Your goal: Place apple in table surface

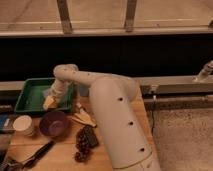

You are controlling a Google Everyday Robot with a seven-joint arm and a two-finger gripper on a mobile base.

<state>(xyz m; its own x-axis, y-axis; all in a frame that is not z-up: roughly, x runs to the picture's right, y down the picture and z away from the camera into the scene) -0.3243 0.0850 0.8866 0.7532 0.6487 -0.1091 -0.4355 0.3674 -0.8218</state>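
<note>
My gripper [53,96] is at the end of the white arm, lowered into the right part of the green tray [31,90]. The small yellowish thing [48,103] at the tray's front edge is part of its end; I cannot tell where the apple is. No clearly orange-red apple shows. The light-brown wooden table surface [64,156] lies in front of the tray, partly covered by my arm.
On the table stand a purple bowl [54,123] and a white cup [24,125]. A dark grape cluster [81,143], a yellowish peel-like item [83,119] and a black utensil [37,152] lie nearby. A dark ledge runs behind the table.
</note>
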